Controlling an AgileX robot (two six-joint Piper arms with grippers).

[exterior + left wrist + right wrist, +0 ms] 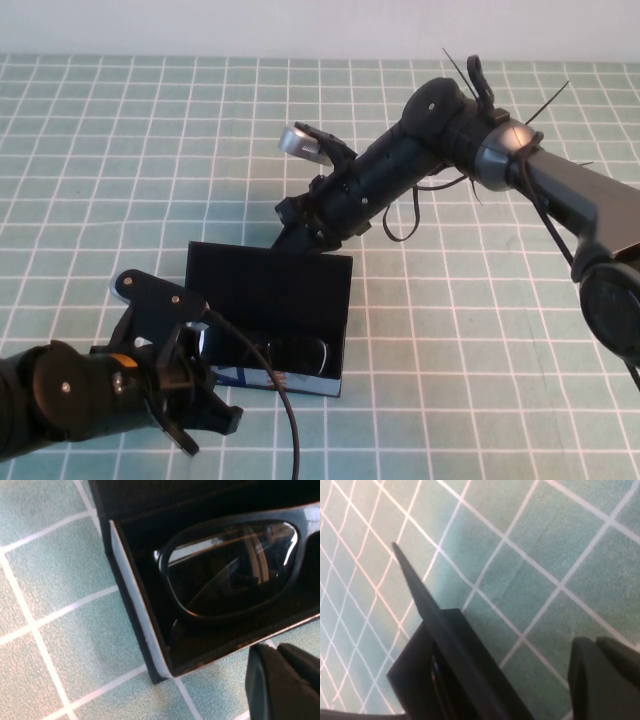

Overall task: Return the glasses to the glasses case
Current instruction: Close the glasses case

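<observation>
The glasses case (262,378) lies open in the middle of the table, its flat lid (270,290) standing upright. The black glasses (290,352) lie inside it. In the left wrist view one dark lens (230,570) fills the case's end, inside its pale wall (135,605). My left gripper (210,425) is shut and empty, just off the case's front left corner; it shows in the left wrist view (280,680). My right gripper (297,222) is shut and empty, low behind the lid. In its wrist view (605,680) the lid's edge (435,620) stands apart from it.
The table is covered by a green cloth with a white grid (470,340). A black cable (270,390) from my left arm crosses in front of the case. My right arm (430,140) reaches in from the back right.
</observation>
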